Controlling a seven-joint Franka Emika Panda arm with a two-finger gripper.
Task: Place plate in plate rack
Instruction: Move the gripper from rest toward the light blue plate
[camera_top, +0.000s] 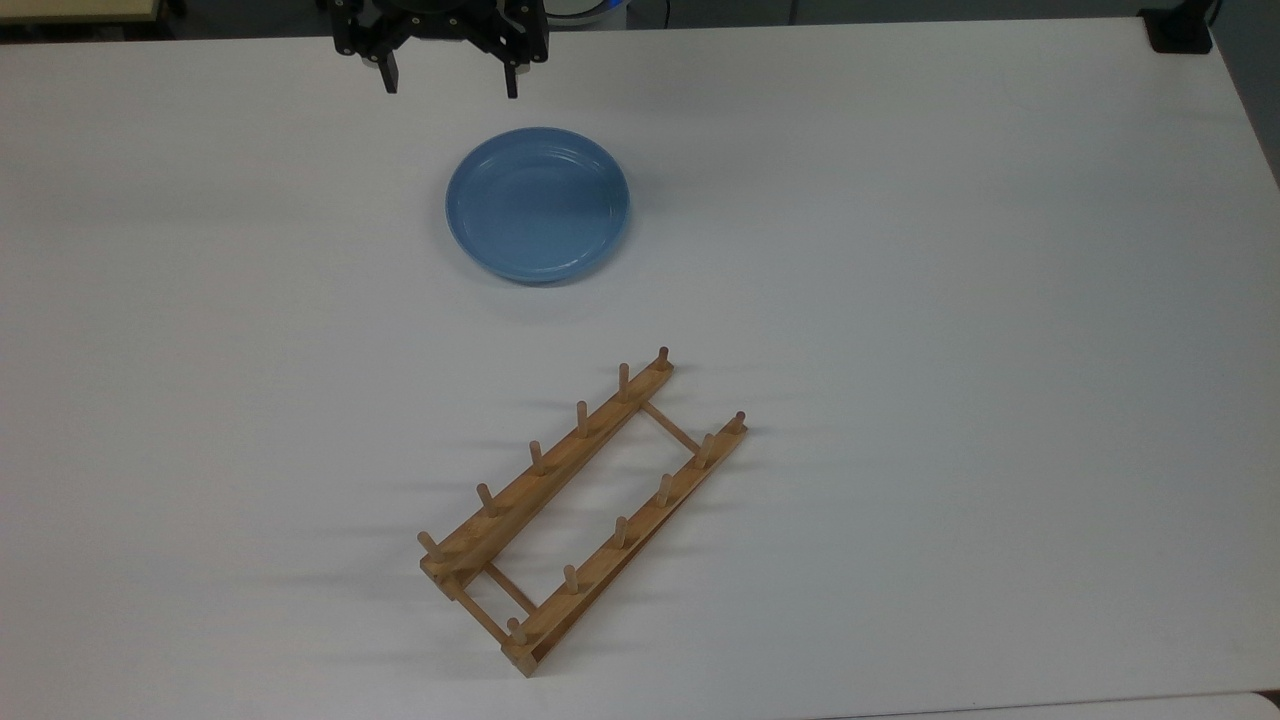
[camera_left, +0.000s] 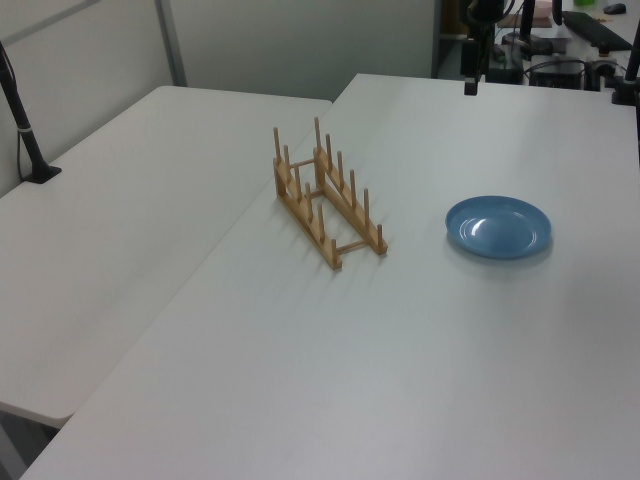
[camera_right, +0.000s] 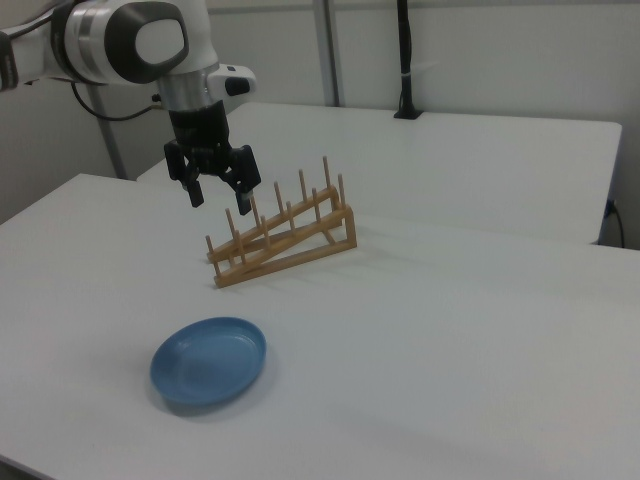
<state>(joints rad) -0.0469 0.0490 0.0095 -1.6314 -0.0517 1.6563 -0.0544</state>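
**Rack at the front, plate flat behind it, pincer raised and wide**

Nearest you in the top view sits the plate rack (camera_top: 582, 510), a light wooden frame of two long rails joined by thin crossbars, each rail carrying six upright pegs. It lies at a slant on the white table (camera_top: 1000, 300), one end toward the top view's lower left and the other toward its upper right. Nothing stands between its pegs.

Beyond it you see the plate (camera_top: 538, 204), round, shallow and glossy light blue, lying flat on the table with its hollow side up. It is well apart from the rack and touches nothing else.

Your pincer (camera_top: 450, 82) hangs at the far edge of the table, above the surface and clear of the plate. Its two black fingers are spread wide and hold nothing. In the right view you can see it (camera_right: 219, 193) pointing straight down from the white arm (camera_right: 140, 40), in front of the rack.
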